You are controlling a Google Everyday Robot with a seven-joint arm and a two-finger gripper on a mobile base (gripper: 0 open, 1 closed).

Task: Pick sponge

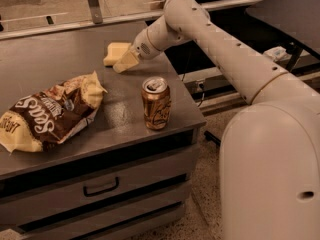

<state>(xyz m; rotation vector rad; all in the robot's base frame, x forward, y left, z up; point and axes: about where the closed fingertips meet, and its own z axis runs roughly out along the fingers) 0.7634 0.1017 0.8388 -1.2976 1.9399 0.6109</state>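
Note:
The sponge (114, 52) is a small pale yellow block lying flat on the grey table top (60, 64) near its far right part. My gripper (123, 65) reaches down from the right on the long white arm (215, 39). It sits right against the sponge's near right side and covers that edge. I cannot tell whether it touches or holds the sponge.
A brown-and-yellow chip bag (47, 115) lies at the front left of the table. A gold drink can (156, 104) stands upright near the front right corner. The table has drawers (100, 186) below. The robot's white body (270, 169) fills the right foreground.

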